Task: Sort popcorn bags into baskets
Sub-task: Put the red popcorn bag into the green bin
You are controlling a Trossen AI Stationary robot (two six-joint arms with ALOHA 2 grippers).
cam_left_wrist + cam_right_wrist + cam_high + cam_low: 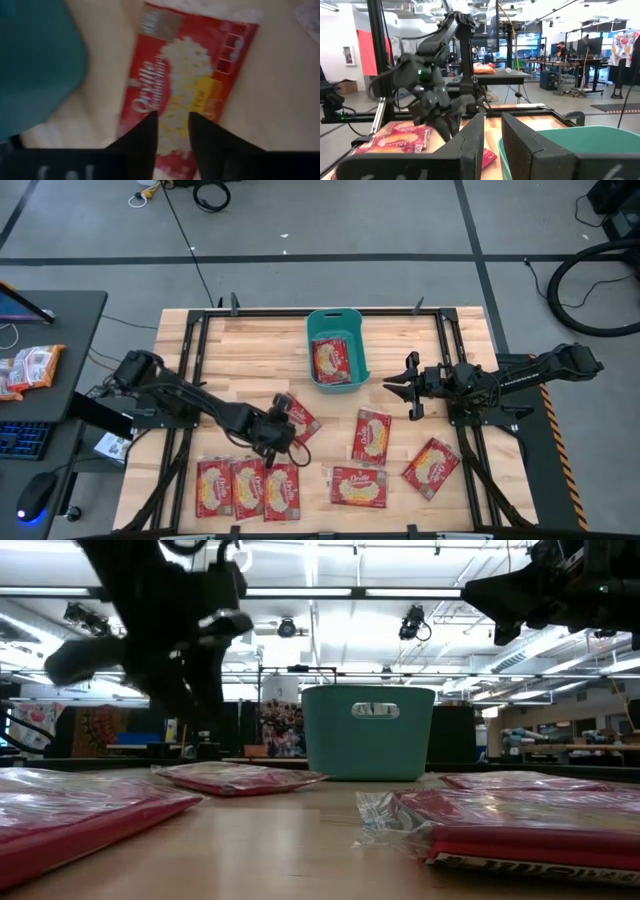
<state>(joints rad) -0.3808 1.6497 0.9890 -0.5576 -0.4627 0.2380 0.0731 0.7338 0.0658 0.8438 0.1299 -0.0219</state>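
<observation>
The teal basket stands at the table's far middle, with one red popcorn bag lying flat in it. Several more bags lie flat on the table. My left gripper hangs over one of them, clear of it, with its fingers a narrow gap apart. In the low view that bag lies on the wood. My right gripper hovers empty just right of the basket, above the table, with a narrow gap between its fingers.
Three bags lie side by side at the near left. Others lie at the near middle, centre and near right. An orange-and-white snack packet lies on the dark side desk to the left.
</observation>
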